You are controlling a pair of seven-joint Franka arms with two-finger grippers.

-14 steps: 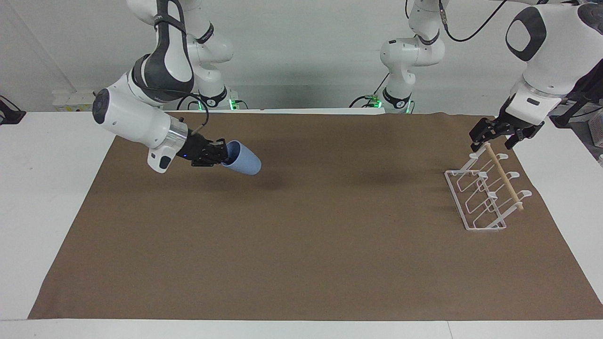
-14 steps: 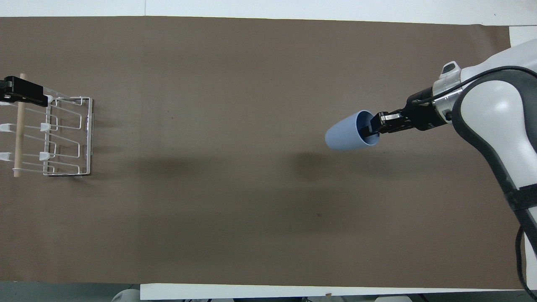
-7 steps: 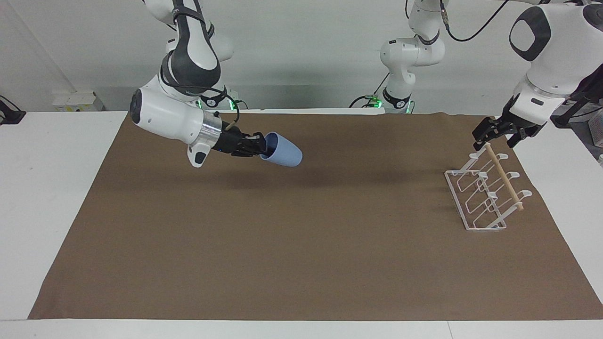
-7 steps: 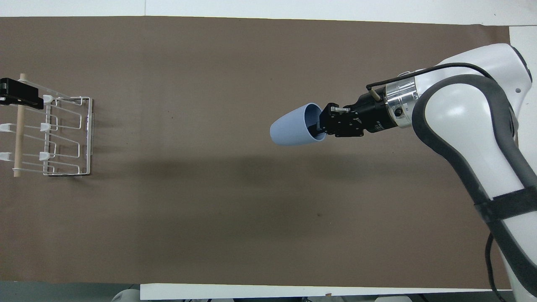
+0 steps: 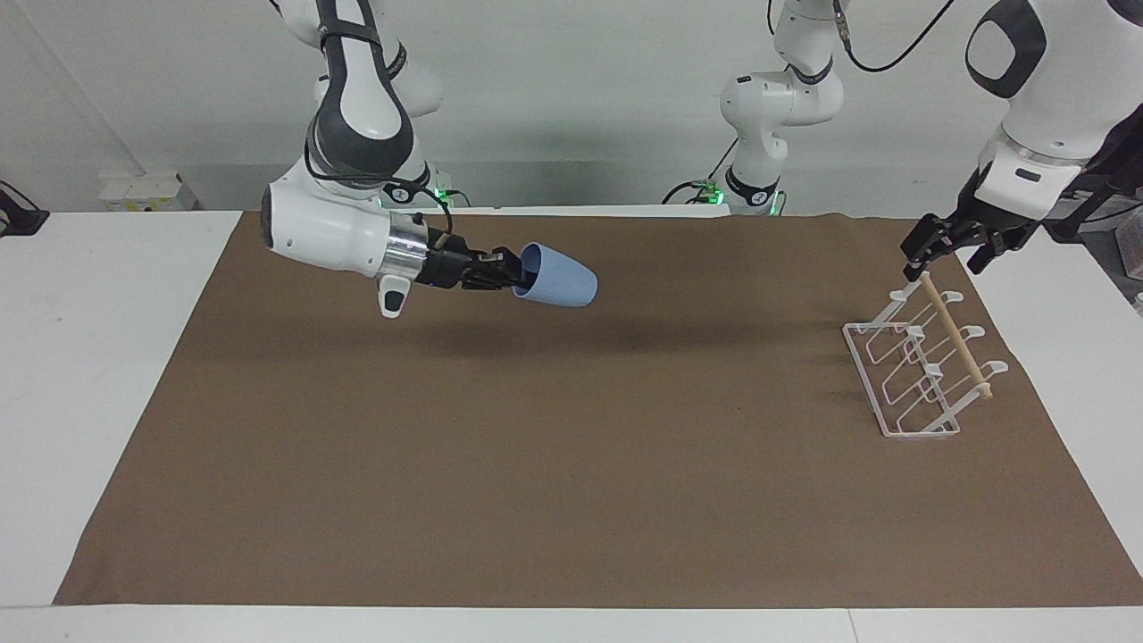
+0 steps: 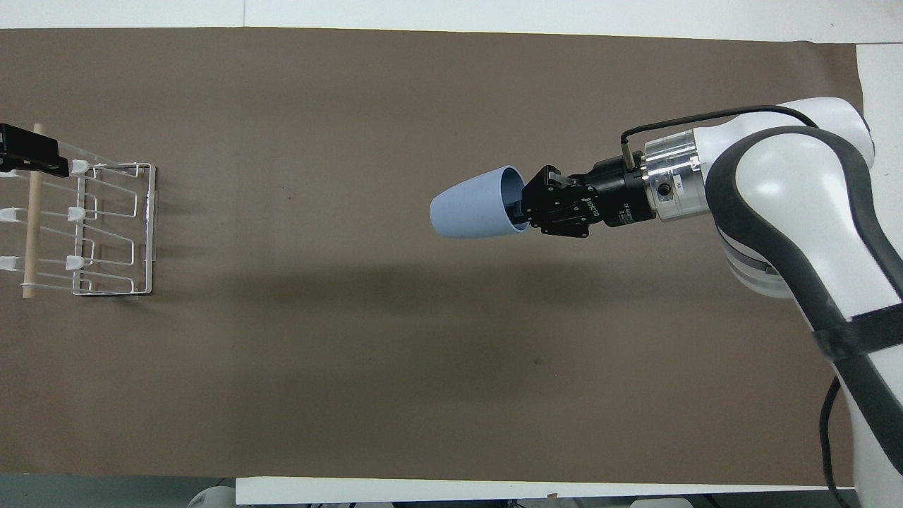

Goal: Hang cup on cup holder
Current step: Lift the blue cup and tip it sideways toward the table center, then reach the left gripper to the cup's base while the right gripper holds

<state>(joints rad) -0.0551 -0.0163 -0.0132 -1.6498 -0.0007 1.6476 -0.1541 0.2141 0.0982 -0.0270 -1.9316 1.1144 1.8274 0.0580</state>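
Right gripper (image 5: 511,271) clamped on the rim of the light-blue cup (image 5: 558,276), one finger inside the mouth, one outside; the inner finger is mostly hidden by the cup wall. Cup is matte, plain, handle-free, tapering to a narrower rounded base. It is carried in the air over the brown mat (image 5: 571,464), well apart from the cup holder (image 5: 920,366). Long axis near level, base tipped slightly down and pointing toward the left arm's end of the table, mouth toward the gripper.

Cup holder: white wire rack, rectangular base, slanted loop prongs, pale wooden dowel across the top. It stands on the mat at the left arm's end.

Left gripper (image 5: 951,250) hovers high above the rack, near the dowel's end away from the robot, its fingers apart; overhead it is cut off at the edge.
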